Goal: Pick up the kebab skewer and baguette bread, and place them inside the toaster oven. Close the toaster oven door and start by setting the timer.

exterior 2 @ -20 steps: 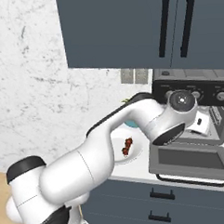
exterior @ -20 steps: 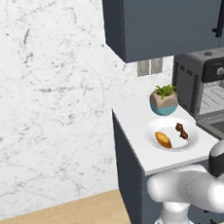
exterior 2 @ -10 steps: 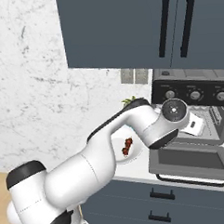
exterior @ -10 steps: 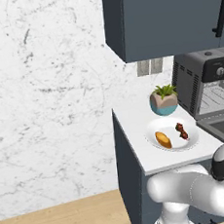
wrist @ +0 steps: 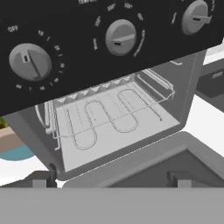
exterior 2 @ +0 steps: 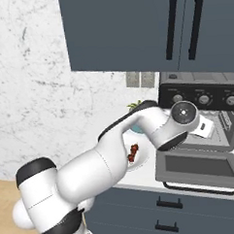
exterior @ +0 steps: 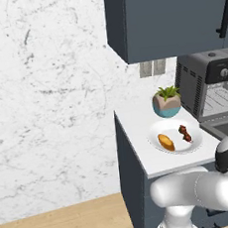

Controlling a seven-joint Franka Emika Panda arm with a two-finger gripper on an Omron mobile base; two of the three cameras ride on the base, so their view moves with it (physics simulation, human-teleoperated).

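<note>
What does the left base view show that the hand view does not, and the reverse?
Left base view alone: the white round plate with the golden-orange oval baguette bread and the dark reddish-brown kebab skewer. Hand view alone: three round grey knobs close up. Both: the dark boxy toaster oven, open, with its silver wire rack bare.

Arm swung left and lower; tool drawn back toward front of toaster oven.

Toaster oven cut by frame edge; baguette bread behind arm rightward.
</note>
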